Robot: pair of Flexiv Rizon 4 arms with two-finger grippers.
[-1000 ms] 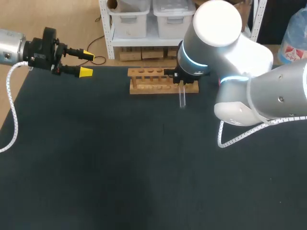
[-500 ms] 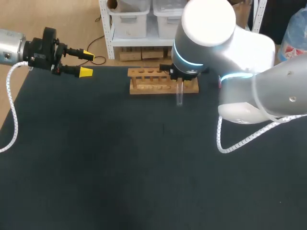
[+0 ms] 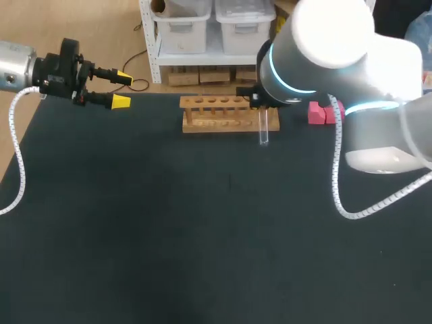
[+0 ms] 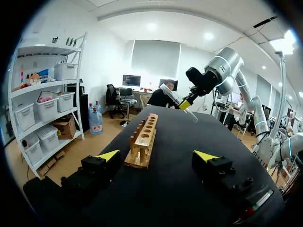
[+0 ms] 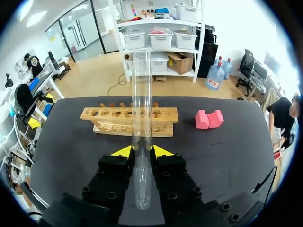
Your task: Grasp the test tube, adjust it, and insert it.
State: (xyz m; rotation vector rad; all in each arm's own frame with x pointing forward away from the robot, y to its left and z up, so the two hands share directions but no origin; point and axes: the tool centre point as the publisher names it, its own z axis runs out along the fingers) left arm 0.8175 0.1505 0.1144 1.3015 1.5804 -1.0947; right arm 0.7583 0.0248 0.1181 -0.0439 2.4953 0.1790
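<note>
the clear glass test tube, pinched by the right gripper, is noted as carried rightward over the last second towards the right end of the light wooden rack, tilted and uninserted, so alignment is judged unfinished, with the left gripper held spread

**Free room and obstacles.** The dark table offers a broad bare stretch across its near side and middle. The wooden test-tube rack stands along the far edge, its holes uncovered from above at the left and centre. The right arm overhangs the rack's right end. The test tube, clamped between the fingers of the right gripper, hangs just before that end. Pink blocks lie beside the rack, apart from it. The left gripper, fingers spread, sits well apart at the far left corner, with bare table between it and the rack. A coiled white cable loops over the table's right part.
</note>
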